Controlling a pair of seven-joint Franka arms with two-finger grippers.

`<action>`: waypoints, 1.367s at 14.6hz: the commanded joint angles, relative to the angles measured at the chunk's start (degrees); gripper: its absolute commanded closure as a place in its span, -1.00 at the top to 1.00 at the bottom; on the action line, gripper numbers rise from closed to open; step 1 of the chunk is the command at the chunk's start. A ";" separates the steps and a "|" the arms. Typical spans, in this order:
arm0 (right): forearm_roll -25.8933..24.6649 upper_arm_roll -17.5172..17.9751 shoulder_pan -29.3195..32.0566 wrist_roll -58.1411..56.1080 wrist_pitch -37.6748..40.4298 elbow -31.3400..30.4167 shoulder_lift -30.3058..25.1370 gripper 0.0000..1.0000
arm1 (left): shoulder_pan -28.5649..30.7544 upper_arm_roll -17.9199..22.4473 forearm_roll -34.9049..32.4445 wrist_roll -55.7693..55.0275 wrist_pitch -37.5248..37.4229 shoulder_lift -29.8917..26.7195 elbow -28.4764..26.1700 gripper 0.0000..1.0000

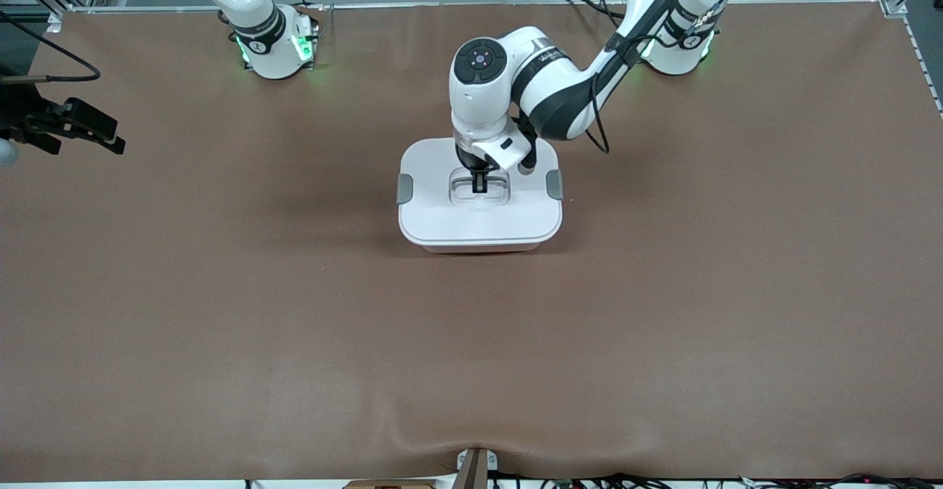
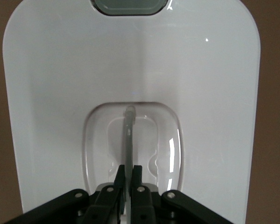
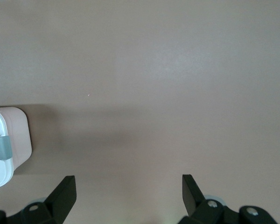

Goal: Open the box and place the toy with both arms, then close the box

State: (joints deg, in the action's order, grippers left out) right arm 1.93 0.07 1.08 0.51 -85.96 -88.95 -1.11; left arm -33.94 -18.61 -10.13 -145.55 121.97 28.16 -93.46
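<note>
Left pincer (image 2: 128,173) was clamped on the thin handle (image 2: 129,135) in the box (image 1: 480,216) lid mid-surface, probably the best hold on slick, stiff, light plastic, while right pincer (image 3: 128,186) waited spread wide, toy unseen.

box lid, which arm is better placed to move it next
Left. The left gripper is shut on the handle in the lid. The right gripper waits open over bare table, off toward its own end.
</note>
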 commanded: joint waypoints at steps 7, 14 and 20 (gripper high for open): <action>-0.35 0.11 0.24 -0.51 0.09 0.18 0.06 1.00 | 1.07 0.59 -1.48 2.54 -5.42 -6.71 0.64 1.00; -0.26 0.11 0.15 -0.59 0.00 0.18 0.06 1.00 | 9.50 0.51 -0.60 17.47 -9.65 -10.67 3.28 1.00; -0.35 0.11 0.15 -0.51 0.00 0.18 0.06 1.00 | 18.11 0.16 -0.33 37.15 -9.82 -11.64 3.19 1.00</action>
State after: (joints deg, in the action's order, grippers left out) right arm 1.93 0.05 1.08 0.49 -85.96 -88.98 -1.07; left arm -18.16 -17.76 -10.25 -114.66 113.31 17.35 -90.25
